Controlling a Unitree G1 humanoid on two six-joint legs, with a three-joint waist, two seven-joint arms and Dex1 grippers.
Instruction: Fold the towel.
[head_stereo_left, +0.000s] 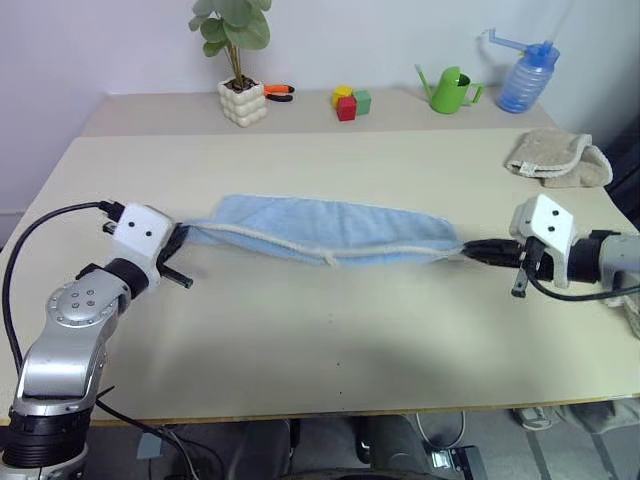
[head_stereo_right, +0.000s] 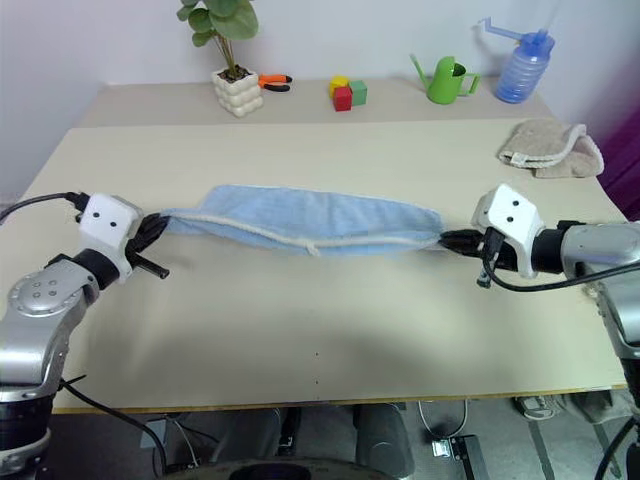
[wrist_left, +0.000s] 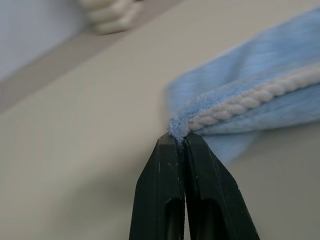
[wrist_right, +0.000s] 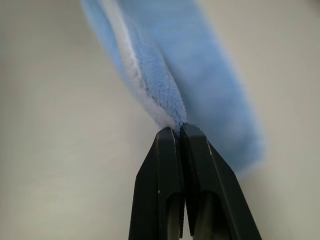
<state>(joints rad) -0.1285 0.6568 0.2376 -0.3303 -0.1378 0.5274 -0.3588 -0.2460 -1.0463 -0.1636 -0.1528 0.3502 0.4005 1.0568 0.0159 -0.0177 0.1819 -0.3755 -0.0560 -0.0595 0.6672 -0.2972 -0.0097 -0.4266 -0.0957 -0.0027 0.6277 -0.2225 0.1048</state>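
One light blue towel (head_stereo_left: 325, 232) stretches across the middle of the beige table (head_stereo_left: 300, 340), folded lengthwise into a long band with its whitish corded edging along the near side. Two grippers hold it. The left gripper (wrist_left: 181, 141), at the band's nine o'clock end, is clenched on a corner. The right gripper (wrist_right: 177, 131), at the three o'clock end, is pinched tight on the opposite corner.

Along the table's far edge, from eleven to one o'clock, stand one potted plant (head_stereo_left: 240, 60) in a bumpy white pot, one orange-handled tool (head_stereo_left: 279, 92) just beside it, three toy blocks (head_stereo_left: 349, 101) (yellow, red, green) clustered together, one green watering can (head_stereo_left: 452, 90) and one blue spray bottle (head_stereo_left: 526, 75). One beige bunched towel (head_stereo_left: 556, 156) lies at two o'clock. No writing or label is legible on anything.
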